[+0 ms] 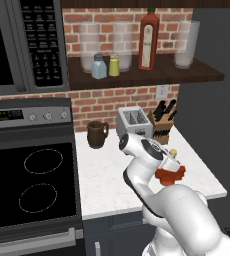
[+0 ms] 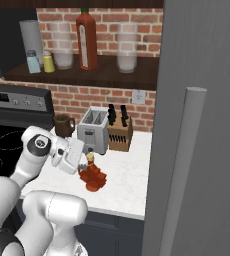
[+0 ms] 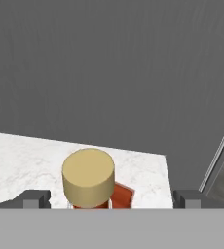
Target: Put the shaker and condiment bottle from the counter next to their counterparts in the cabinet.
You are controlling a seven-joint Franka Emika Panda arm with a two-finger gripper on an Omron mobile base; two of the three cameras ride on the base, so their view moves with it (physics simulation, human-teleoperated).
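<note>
Item one, your gripper: fingers spread to full width, released, nothing pinched. In the hand view the two tips stand far apart on either side of the tan stopper, neither one touching it.

Item two, the condiment bottle: squat, lumpy, dark red, upright on the counter. Its stopper sits between your fingertips, nearer the left tip in the hand view. In the right base view the bottle stands directly at the end of the hand, just beyond the fingers; in the left base view its red base shows just past the wrist.

Item three, the shaker: yellow, grey cap, already on the cabinet shelf, high above your fingers and well apart from them. It stands just beside the pale blue shaker.

Item four, the tall red bottle: upright on the same shelf, further along from the two shakers, also well above the fingers.

Item five, counter goods beyond your fingers, against the brick wall: a brown mug, a toaster, a knife block.

Item six, shelf glassware: clear tumblers behind and beside the bottle.
</note>
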